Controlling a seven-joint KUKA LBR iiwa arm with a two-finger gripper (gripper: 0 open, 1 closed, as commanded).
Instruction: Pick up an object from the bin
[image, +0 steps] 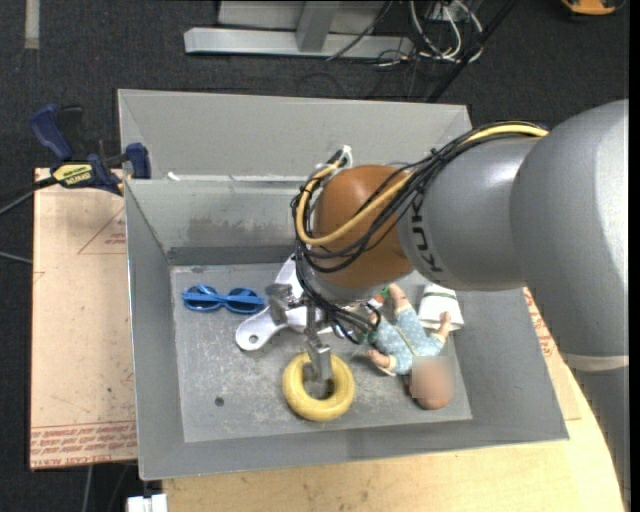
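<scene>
1. The arm (520, 210) comes into the grey metal bin (150, 330) from the right. Its round orange cover (355, 225), looped with yellow and black cables, hangs above the middle of the bin floor.
2. Below the cover the claw (319, 372) points straight down. It shows as one narrow grey bar whose tip is at the hole of a yellow ring (296, 392).
3. I cannot tell whether the claw is spread or pressed together, nor whether its tip is inside the hole or just above it.
4. The yellow ring lies flat on the bin floor, near the front wall and about midway across the bin.
5. A flat white piece (256, 330) lies just behind and to the left of the ring, partly under the claw's body.
6. A blue two-lobed plastic piece (222, 299) lies further left, towards the back, well apart from the ring.
7. A doll (410, 340) in a pale teal dress lies to the right of the claw, near the ring but not touching it.
8. A small white folded cloth sits just behind the doll, under the arm.
</scene>
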